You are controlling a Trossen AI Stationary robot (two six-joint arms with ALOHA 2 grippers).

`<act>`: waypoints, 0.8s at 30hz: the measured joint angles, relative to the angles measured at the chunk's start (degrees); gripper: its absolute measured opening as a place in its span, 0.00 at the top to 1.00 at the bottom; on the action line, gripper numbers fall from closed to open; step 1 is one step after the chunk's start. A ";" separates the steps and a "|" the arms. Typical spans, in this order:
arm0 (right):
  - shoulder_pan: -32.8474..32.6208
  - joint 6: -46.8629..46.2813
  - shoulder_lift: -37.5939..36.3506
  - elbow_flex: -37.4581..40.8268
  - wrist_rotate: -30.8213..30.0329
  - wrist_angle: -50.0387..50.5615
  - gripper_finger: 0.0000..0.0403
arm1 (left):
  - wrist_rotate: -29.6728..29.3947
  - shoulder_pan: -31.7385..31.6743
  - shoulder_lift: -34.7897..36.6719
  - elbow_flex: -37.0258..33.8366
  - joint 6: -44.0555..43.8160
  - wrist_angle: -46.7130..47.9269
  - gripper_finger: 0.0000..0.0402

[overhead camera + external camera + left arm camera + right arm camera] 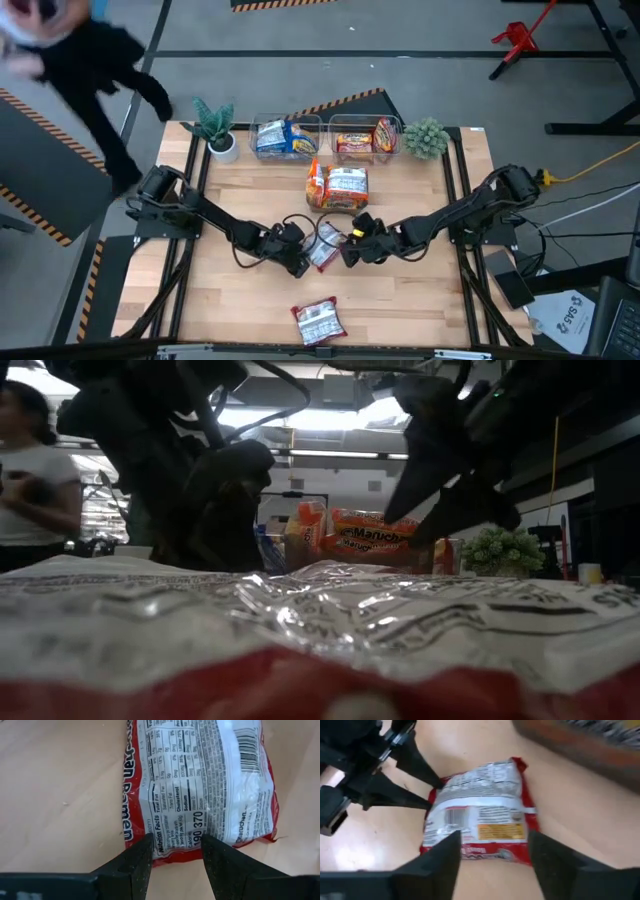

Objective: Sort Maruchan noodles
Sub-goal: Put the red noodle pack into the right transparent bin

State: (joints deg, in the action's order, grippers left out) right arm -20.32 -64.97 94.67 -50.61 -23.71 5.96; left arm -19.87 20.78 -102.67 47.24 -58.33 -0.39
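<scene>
The wooden table bears red-white packets, a packet pile, two clear bins and two plants.

Table centre: one packet lies between the left gripper and right gripper. Behind it — a stack of packets. Far edge: two bins between two plants. Near edge — a lone packet.
</scene>
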 joint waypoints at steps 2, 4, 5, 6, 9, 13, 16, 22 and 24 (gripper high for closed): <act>0.56 -0.71 1.19 0.00 0.39 -1.85 0.38 | -0.14 0.10 0.00 0.00 -0.02 0.84 0.59; 1.51 -2.62 2.27 -0.02 0.31 -1.90 0.30 | 0.13 0.08 0.04 0.08 -0.07 1.60 0.59; 2.07 -3.59 2.92 -0.02 0.58 -1.30 0.26 | 0.14 0.09 0.04 0.08 -0.07 1.75 0.59; 2.79 -4.36 3.49 0.01 1.45 -1.04 0.23 | 0.14 0.09 0.04 0.07 -0.07 1.84 0.59; 4.81 -5.65 5.11 0.02 5.01 -2.90 0.16 | 0.12 -0.25 0.02 0.07 -0.11 1.96 0.59; 6.22 -6.27 7.72 0.02 7.29 -3.98 0.12 | 0.40 -0.47 -0.02 0.02 -0.71 2.21 0.59; 6.67 -6.56 9.44 0.02 10.36 -9.55 0.11 | -0.06 -0.47 -0.04 -0.01 -1.22 2.24 0.59; 6.58 -6.58 12.87 0.00 16.27 -21.04 0.11 | -0.19 -0.55 -0.09 -0.04 -1.20 2.39 0.59; 6.52 -6.61 13.42 0.00 18.14 -23.37 0.11 | -0.21 -0.55 -0.09 -0.04 -1.20 2.41 0.59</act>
State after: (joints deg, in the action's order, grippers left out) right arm -13.80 -71.58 108.08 -50.61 -5.57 -17.40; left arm -20.08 20.23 -102.76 47.20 -59.53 2.02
